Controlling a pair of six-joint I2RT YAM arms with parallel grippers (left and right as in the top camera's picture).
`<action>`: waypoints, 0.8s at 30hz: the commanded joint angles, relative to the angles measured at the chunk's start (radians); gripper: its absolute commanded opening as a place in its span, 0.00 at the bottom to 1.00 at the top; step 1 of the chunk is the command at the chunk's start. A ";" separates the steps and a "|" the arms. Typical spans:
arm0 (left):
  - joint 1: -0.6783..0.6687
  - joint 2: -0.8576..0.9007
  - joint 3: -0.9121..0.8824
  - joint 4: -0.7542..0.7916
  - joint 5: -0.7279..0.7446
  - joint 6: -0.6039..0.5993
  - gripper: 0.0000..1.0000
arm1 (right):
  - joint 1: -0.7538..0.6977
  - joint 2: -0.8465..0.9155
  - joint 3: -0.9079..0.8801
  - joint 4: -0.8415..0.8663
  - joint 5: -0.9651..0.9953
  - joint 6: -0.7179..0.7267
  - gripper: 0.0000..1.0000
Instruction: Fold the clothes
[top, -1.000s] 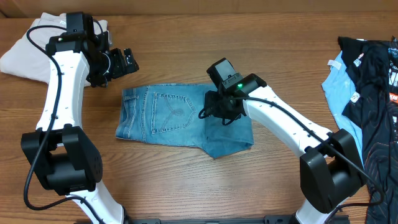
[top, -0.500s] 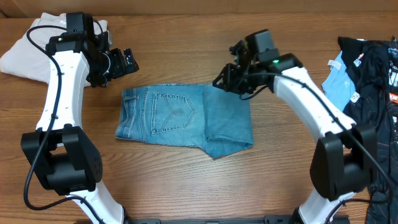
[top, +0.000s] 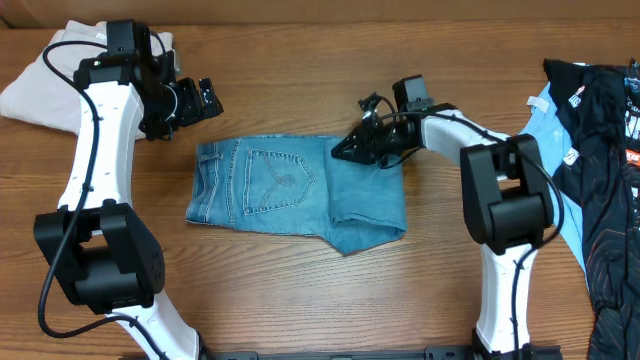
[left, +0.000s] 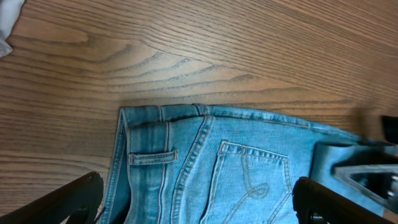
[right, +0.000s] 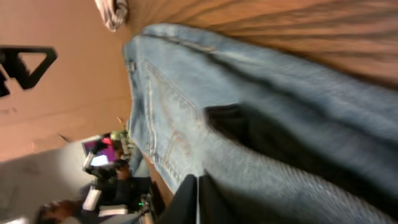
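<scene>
The clothes, a pair of light blue jeans (top: 285, 190), lie folded into a short rectangle mid-table, back pocket up, with one leg layer doubled over on the right. My right gripper (top: 340, 150) lies low at the far edge of that folded part, pointing left. Its jaws are pressed together with no cloth showing between them. In the right wrist view the dark fingers (right: 186, 199) meet just over the denim (right: 267, 124). My left gripper (top: 205, 97) hovers open, above and left of the jeans. The left wrist view shows the waistband and pocket (left: 249, 174) between its wide-spread fingers (left: 68, 202).
A beige garment (top: 35, 85) is bunched at the back left corner, under the left arm. A black printed garment (top: 605, 150) with pale blue cloth (top: 540, 140) lies along the right edge. Bare wood surrounds the jeans.
The right gripper lifted off the folded leg, swung back and right, then came down at the jeans' far edge while closing. The left arm stayed still.
</scene>
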 joint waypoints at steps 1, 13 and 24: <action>-0.013 0.010 0.017 0.001 -0.006 0.023 1.00 | -0.007 0.027 0.014 0.011 -0.002 0.058 0.04; -0.013 0.010 0.017 -0.002 -0.044 0.023 1.00 | 0.002 -0.250 0.026 -0.109 0.012 0.074 0.04; -0.013 0.010 0.017 0.000 -0.047 0.023 1.00 | 0.097 -0.269 -0.114 -0.171 0.127 0.079 0.06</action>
